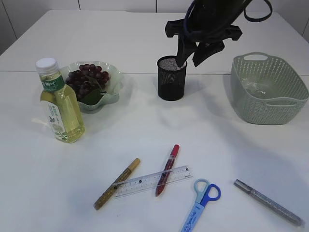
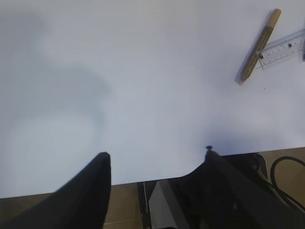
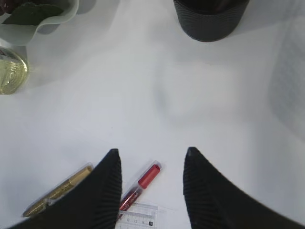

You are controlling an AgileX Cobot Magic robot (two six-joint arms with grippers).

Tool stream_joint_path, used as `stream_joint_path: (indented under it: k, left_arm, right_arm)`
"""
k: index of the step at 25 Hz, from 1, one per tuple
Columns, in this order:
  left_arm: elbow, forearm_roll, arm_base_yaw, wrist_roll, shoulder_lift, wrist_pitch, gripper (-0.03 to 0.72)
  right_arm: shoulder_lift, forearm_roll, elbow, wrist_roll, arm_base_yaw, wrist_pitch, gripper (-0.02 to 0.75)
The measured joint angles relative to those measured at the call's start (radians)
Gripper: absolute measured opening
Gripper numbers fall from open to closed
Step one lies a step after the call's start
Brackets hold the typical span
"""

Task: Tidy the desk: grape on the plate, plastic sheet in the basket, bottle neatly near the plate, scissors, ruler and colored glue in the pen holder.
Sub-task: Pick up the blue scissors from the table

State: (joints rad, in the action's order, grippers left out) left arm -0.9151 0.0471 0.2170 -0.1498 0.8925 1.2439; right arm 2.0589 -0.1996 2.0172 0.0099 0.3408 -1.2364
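At the left of the exterior view the bottle [image 1: 58, 103] of pale yellow drink stands upright, white cap on, just beside the wavy-rimmed green plate [image 1: 114, 76] at its two o'clock. Grapes [image 1: 86, 80] already lie on the plate with a leaf, so that part of the task looks done, and the bottle's spot seems deliberate too.

Toward six o'clock lie the loose items. A gold glitter glue pen [image 1: 117, 183] slants up to the right, its middle under or against the clear ruler [image 1: 152, 181]; I cannot tell which. A red glue pen [image 1: 167, 169] crosses over the ruler. Blue-handled scissors [image 1: 201, 206] lie at five o'clock of the ruler, partly cut off by the frame edge, and a silver glitter glue pen [image 1: 268, 202] lies well apart at the far right. These probably all belong in the black mesh pen holder [image 1: 172, 78], which stands centre-back, its contents not visible.

The right gripper [image 3: 151, 157] hangs above the table near the holder, jaws apart and empty; its camera looks down at the red and gold pens, so a pick there seems the next step. The left gripper [image 2: 156, 160] is parked at the near table edge, jaws apart, holding nothing.

At three o'clock sits the grey-green basket [image 1: 251, 105]; something clear glints inside, likely the plastic sheet [image 1: 256, 90].

The surface is a plain white table, with pale cabinet panels behind.
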Motion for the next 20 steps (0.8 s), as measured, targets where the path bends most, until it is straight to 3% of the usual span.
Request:
stream_joint_path:
  k: [7, 20]
  left_arm:
    - [0.000, 0.005, 0.000, 0.000, 0.000, 0.000, 0.442]
    - [0.000, 0.054, 0.000, 0.000, 0.000, 0.000, 0.442]
  right_arm:
    - [-0.034, 0.005, -0.048, 0.060, 0.000, 0.000, 0.351]
    - [-0.380, 0.021, -0.503, 0.270, 0.000, 0.000, 0.351]
